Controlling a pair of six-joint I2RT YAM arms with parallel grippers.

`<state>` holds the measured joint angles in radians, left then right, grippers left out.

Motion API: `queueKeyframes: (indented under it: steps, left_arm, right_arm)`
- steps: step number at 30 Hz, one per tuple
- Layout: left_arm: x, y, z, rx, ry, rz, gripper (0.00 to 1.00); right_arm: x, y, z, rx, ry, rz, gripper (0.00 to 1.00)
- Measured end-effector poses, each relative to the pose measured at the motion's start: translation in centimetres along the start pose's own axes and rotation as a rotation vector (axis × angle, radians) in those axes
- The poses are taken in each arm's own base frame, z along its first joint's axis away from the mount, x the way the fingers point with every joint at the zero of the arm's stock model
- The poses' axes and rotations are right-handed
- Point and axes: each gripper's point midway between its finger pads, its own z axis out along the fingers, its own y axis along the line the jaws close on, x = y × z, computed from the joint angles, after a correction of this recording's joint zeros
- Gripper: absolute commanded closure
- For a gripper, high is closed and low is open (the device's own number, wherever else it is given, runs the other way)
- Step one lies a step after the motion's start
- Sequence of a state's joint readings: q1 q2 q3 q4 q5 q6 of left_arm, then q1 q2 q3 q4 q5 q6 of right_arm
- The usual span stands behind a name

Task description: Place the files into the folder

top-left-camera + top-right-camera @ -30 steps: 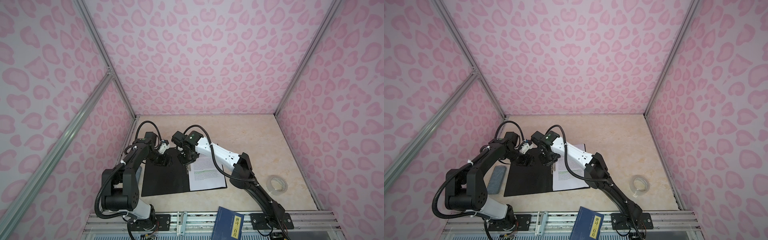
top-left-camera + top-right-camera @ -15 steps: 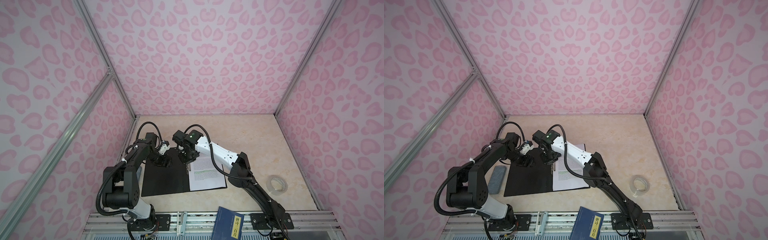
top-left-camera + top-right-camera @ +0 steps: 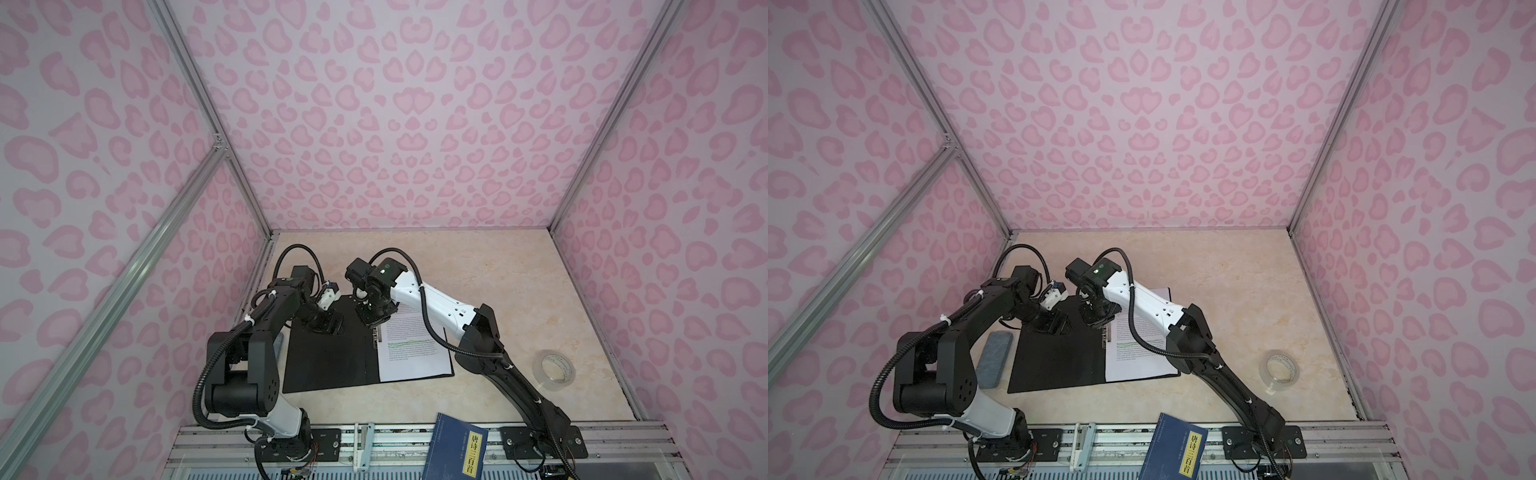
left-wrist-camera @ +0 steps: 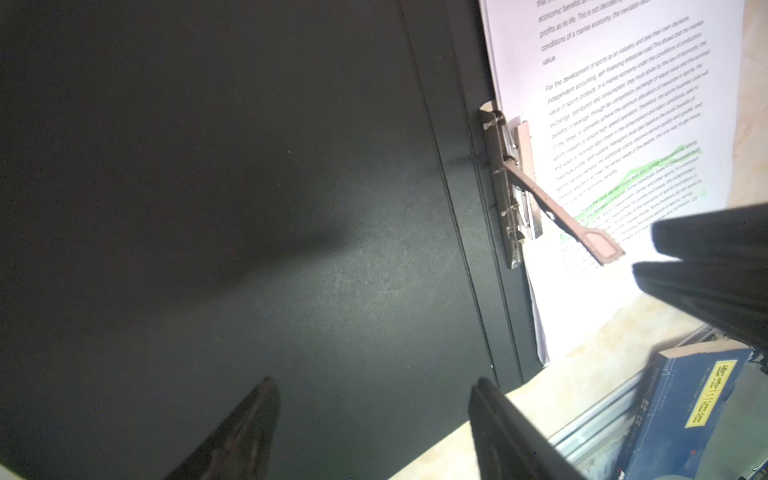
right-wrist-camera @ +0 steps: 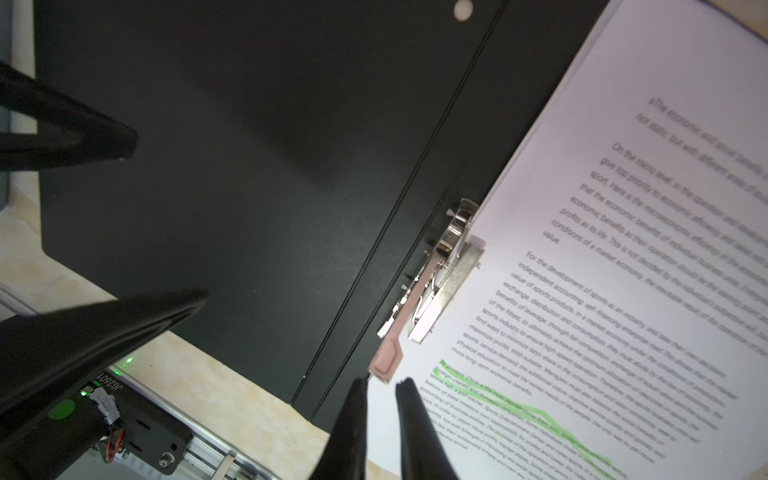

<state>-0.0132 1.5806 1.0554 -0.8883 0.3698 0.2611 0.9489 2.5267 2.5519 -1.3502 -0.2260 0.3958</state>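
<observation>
A blue book (image 3: 455,451) with a yellow label is lying aslant across the front edge of the bench (image 3: 478,282), right of the middle, partly over the metal rail (image 3: 395,436). A roll of clear tape (image 3: 537,371) is sitting flat near the right edge, toward the front right corner, well apart from the book. A grey oblong pad (image 3: 993,353) is lying near the left edge, and pink spotted walls (image 3: 395,124) are closing in the bench on three sides.

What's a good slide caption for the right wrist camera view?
The right gripper, jaws narrowly apart, at the tip of the clip lever, with the files lying in the open black folder.
</observation>
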Motion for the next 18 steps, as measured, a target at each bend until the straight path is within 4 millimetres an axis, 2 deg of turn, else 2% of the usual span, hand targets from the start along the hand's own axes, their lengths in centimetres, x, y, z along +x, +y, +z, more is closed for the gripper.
queueKeyframes:
  steps: [18]
  left_arm:
    - [0.03, 0.15, 0.39, 0.002, 0.01, -0.004, 0.25]
  right_arm:
    - [0.39, -0.34, 0.56, -0.005, 0.032, -0.01, 0.86]
